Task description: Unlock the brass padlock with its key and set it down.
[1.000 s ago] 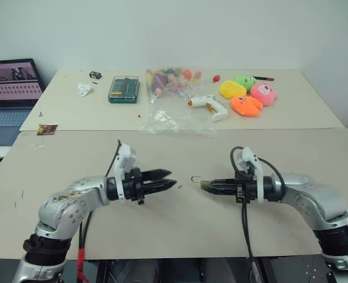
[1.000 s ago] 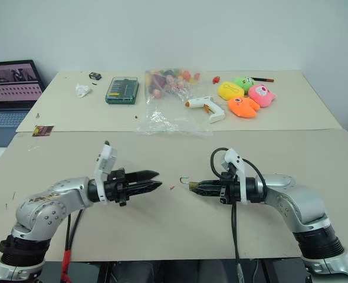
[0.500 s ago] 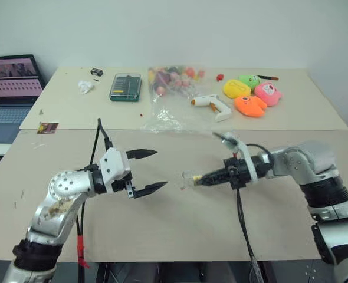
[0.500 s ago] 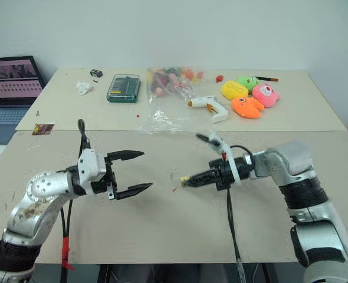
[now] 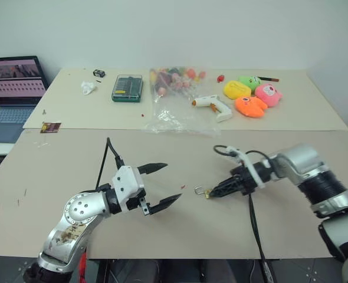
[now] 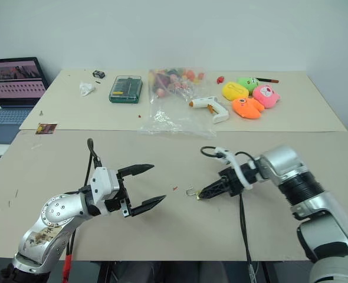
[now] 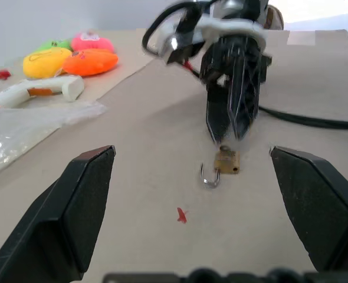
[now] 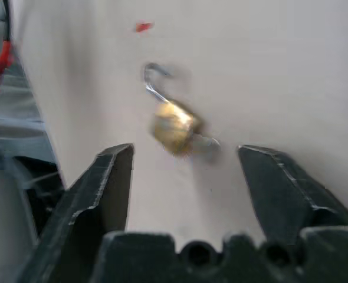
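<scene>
A: What has changed in the last second?

B: A second ago the right gripper (image 5: pixel 213 193) was pinched shut on the lock, level above the table; now it tilts down toward the board with its fingers parted, and the lock lies free just off their tips. The left gripper (image 5: pixel 162 186), half closed then, now stands wide with nothing between its fingers.

A: Take me across the table, left to right.

B: Far left, an open laptop (image 5: pixel 12 88) with a lit screen. On the rear beige table (image 5: pixel 68 112) sit a crumpled white scrap (image 5: pixel 88 88), a green case of screwdriver bits (image 5: pixel 127 88), a clear plastic bag of coloured sweets (image 5: pixel 173 97), a white glue gun with an orange tip (image 5: pixel 212 105), then yellow, green, orange and pink plush toys (image 5: pixel 250 95).

A: And the lock?

B: The small brass padlock (image 7: pixel 226 160) rests on the near table, between the two grippers and nearer the right one. Its golden body is squarish; the thin silver shackle (image 7: pixel 210 177) hangs swung open like a hook, pointing toward the left gripper. A little metal piece juts from the body's other end; whether it is the key I cannot tell. A tiny red speck (image 7: pixel 181 214) lies just beside it.
</scene>
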